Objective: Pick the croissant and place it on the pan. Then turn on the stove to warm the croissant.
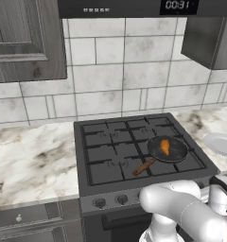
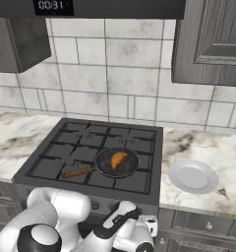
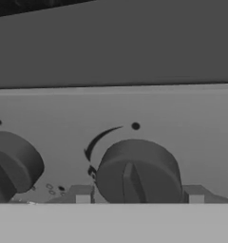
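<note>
At stove [image 1: 134, 156] front — gripper [image 3: 138, 195] (spread) flanks knob [image 3: 137, 173].

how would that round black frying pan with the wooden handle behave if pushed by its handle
The round black frying pan would likely pivot, since its wooden handle sticks out to one side. It probably drags on the black cast-iron grates. The small orange-brown croissant lies loose and may slide.

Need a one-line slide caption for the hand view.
Hand camera close on the stove front panel, one round knob centred between the finger tips, a second knob at left.
</note>
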Tool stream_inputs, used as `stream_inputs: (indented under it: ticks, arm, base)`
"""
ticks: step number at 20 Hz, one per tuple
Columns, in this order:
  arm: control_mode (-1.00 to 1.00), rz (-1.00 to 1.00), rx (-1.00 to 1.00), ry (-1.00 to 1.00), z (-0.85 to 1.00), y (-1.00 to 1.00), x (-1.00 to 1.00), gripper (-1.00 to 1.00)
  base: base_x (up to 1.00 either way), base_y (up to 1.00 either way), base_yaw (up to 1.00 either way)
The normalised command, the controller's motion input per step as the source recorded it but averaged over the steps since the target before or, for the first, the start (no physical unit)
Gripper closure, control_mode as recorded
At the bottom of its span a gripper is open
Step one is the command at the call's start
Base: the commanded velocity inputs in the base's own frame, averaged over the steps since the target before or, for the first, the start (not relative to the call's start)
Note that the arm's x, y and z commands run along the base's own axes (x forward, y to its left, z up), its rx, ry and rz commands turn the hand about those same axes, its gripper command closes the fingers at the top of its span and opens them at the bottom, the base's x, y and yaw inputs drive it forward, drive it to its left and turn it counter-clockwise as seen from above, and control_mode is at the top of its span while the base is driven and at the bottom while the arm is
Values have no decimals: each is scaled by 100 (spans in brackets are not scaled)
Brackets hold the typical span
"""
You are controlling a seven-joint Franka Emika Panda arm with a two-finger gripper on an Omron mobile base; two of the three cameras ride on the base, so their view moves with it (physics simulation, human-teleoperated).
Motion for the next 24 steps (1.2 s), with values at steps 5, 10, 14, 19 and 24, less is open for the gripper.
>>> stream_inputs:
  ticks: [5, 10, 14, 19, 24]
  arm:
    - [-100, 22, -2, -4, 28, 0, 0, 100]
    - [-100, 27, -5, -14, 25, 0, 0, 100]
    - [-100, 28, -9, -20, 26, 0, 0, 100]
    - [-100, 27, -11, -19, 29, 0, 0, 100]
    - [-100, 26, -12, -13, 34, 0, 0, 100]
  base:
    - [0, 0, 0]
    - [0, 0, 0]
    - [0, 0, 0]
    - [0, 0, 0]
    - [0, 0, 0]
